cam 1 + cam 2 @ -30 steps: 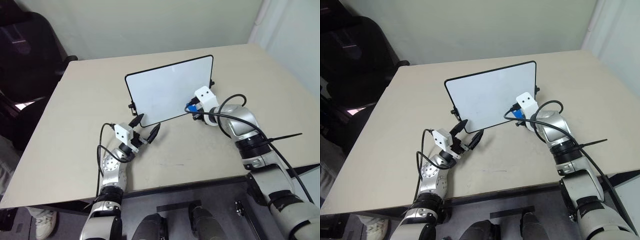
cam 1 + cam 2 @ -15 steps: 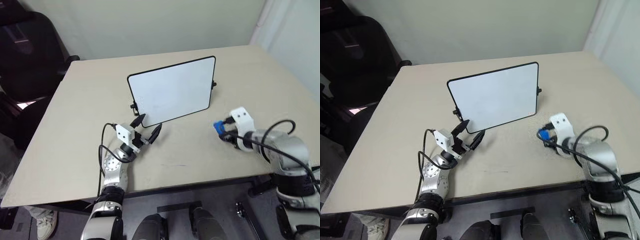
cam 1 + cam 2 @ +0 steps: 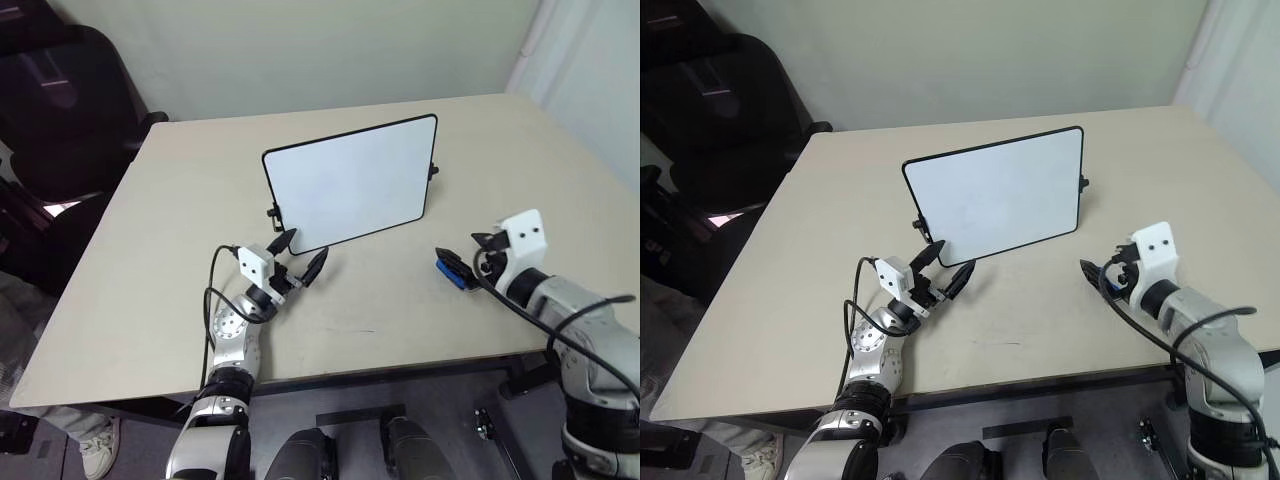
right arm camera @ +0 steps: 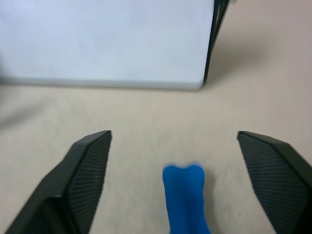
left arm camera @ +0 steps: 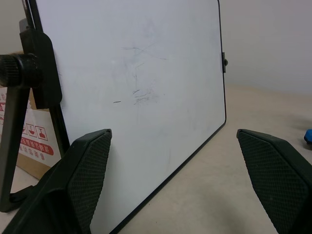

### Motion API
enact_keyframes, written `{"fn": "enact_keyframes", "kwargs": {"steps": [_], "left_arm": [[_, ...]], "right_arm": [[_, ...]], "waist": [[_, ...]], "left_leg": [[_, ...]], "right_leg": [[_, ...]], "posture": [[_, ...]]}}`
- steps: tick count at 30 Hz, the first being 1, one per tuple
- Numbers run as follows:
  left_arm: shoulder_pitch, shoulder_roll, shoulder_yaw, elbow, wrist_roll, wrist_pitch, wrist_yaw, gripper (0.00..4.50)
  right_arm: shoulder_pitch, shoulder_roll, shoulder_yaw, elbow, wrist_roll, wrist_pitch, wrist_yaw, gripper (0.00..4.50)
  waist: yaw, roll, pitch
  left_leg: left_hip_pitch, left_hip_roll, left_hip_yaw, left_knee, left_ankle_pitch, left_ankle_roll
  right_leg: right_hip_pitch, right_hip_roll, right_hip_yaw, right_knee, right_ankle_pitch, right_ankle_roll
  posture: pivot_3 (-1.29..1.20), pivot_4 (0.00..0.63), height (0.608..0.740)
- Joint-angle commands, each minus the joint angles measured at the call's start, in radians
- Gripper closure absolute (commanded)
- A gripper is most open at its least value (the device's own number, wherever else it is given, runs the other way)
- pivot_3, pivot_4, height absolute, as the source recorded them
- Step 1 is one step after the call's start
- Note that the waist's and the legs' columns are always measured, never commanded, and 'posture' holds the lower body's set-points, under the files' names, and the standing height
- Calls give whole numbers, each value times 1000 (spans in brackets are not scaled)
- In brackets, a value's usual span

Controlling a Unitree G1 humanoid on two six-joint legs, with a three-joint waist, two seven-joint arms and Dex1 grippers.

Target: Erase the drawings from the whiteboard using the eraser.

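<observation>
The whiteboard (image 3: 350, 182) stands up on the tan table (image 3: 180, 200), near the middle, leaning back a little. It has a thin black frame and small black clips on its sides. Its white face looks almost clean from above. Up close, in the left wrist view, a few thin faint marks (image 5: 139, 80) show on the board, like the last bits of the drawings.

The eraser (image 3: 452, 269) is a small blue block. It is in front of the board's right corner, well apart from the board. It sits between the two black fingers of the right gripper (image 4: 183, 190), but the fingers stand far apart and do not touch it. It lies flat on the table.

The left gripper (image 3: 298, 255) is just in front of the board's lower left corner. Its two black fingers are spread apart too, and they hold nothing. One fingertip is very near the bottom edge of the board.

A dark chair (image 3: 60, 110) stands past the table's far left corner.
</observation>
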Motion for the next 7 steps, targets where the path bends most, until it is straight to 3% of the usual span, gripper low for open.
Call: {"fn": "enact_keyframes", "kwargs": {"steps": [1,7], "left_arm": [[21,-27,-7,31,-8,-17,4,0],[15,-26,-4,40,-9,-23,2,0]], "right_arm": [[-6,62,-33,-49,80,-117,0,224],[28,92,33,-42,99,-248,30,224]], "waist": [[-3,-1,0],[-2,1,0]], "left_leg": [[0,0,0,1,0,0],[1,-2,0,1,-1,2]], "right_leg": [[0,0,0,0,0,0],[2,-1,1,-1,0,2]], "posture": [[0,150,726],[0,150,726]]}}
